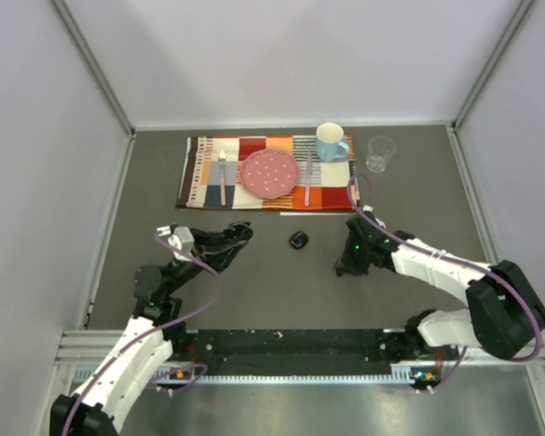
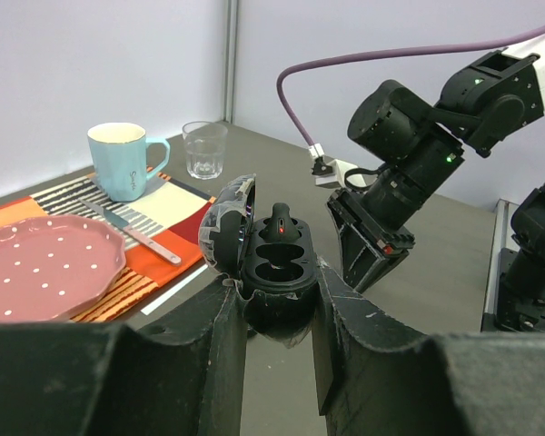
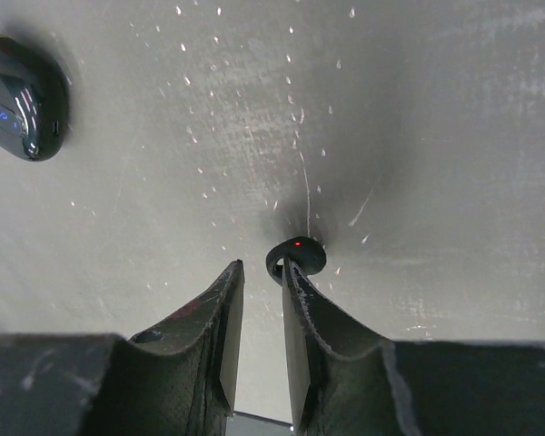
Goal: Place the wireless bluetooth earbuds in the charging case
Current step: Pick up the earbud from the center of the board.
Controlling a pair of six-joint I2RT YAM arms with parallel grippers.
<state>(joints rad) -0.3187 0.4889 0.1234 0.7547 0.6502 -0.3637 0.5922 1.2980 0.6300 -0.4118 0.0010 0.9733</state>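
Now the earbud is seen on the desk at the tip of the narrowly parted, empty right hand; the charging case is clamped by the left hand

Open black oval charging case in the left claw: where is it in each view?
Top external: open black oval charging case left of centre, in the left claw.
Left wrist: centre of frame, clamped in that claw.
Right wrist: not in it.
Shared landmark: right claw, in all three views.
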